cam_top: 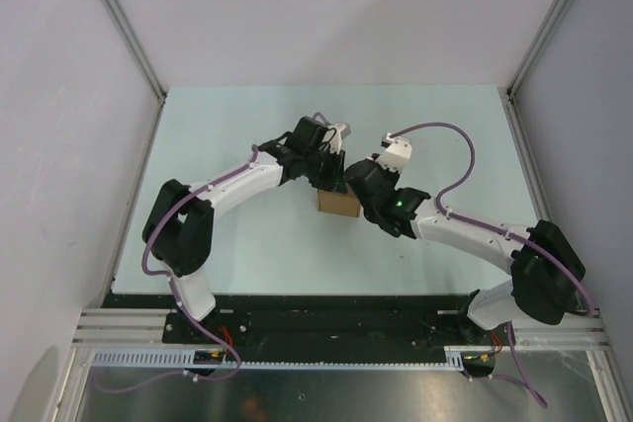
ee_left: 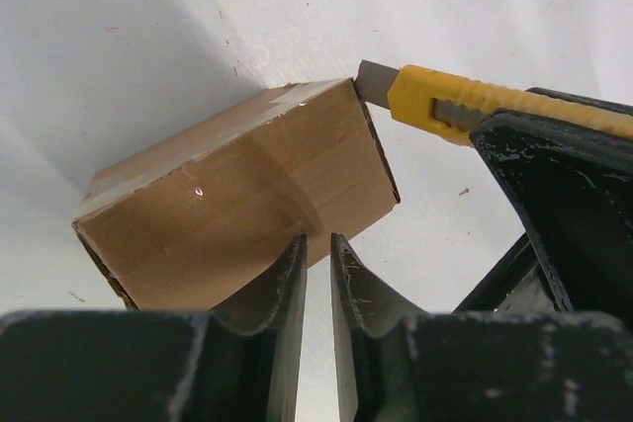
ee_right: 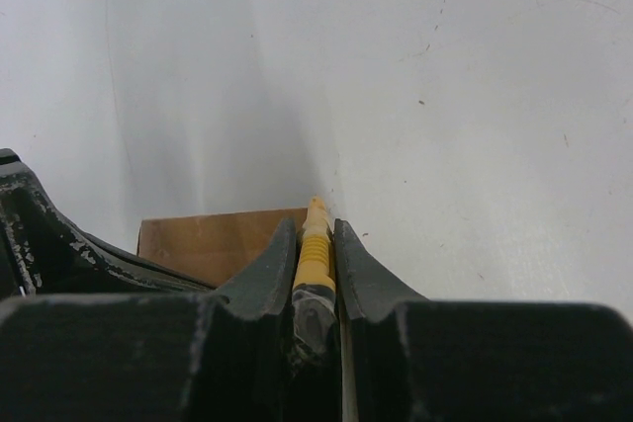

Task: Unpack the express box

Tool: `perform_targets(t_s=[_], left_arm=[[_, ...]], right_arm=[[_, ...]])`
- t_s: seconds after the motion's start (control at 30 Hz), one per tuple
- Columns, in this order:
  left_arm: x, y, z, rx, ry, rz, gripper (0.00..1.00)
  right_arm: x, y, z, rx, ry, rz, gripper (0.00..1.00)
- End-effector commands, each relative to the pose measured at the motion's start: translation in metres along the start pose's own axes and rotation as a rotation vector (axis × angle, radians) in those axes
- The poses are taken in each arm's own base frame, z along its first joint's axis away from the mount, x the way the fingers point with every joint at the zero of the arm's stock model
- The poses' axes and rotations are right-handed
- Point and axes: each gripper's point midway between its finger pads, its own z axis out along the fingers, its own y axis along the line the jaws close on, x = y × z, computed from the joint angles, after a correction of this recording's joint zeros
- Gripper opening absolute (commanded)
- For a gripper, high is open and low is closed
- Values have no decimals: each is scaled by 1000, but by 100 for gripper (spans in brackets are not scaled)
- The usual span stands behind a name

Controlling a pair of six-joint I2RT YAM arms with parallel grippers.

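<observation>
The express box (cam_top: 338, 203), a small brown cardboard cube, sits mid-table between both arms. In the left wrist view the box (ee_left: 237, 195) lies tilted, with clear tape along its far edge. My left gripper (ee_left: 318, 240) is shut down to a thin slit with nothing in it, its tips against the box's near face. My right gripper (ee_right: 316, 226) is shut on a yellow utility knife (ee_right: 315, 244). The knife's blade (ee_left: 374, 84) touches the box's upper right corner. From above, the left gripper (cam_top: 331, 170) and right gripper (cam_top: 358, 181) crowd over the box and hide its top.
The pale green table (cam_top: 237, 234) is walled in by white panels on three sides. A black rail (cam_top: 336, 318) with both arm bases runs along the near edge. The right arm's purple cable (cam_top: 465, 150) loops above the table.
</observation>
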Motion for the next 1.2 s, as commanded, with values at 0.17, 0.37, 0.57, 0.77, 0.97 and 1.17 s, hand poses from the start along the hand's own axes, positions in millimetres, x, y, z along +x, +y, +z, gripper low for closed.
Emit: perform_targets(t_s=[0.17, 0.37, 0.57, 0.77, 0.97, 1.17], left_arm=[[23, 20, 15, -68, 81, -73, 21], [35, 18, 23, -55, 124, -141, 18], [41, 19, 28, -53, 146, -179, 17], [43, 19, 27, -56, 148, -184, 17], [49, 22, 28, -60, 162, -188, 17], [50, 24, 28, -71, 163, -184, 17]], right_arm=[[-2, 5, -7, 3, -7, -8, 0], [-10, 16, -21, -57, 0, 37, 0], [20, 7, -8, -4, 64, -14, 0], [21, 10, -4, -12, 58, -23, 0], [-15, 18, -20, -58, -26, 29, 0], [-62, 21, -35, -94, -137, 86, 0]])
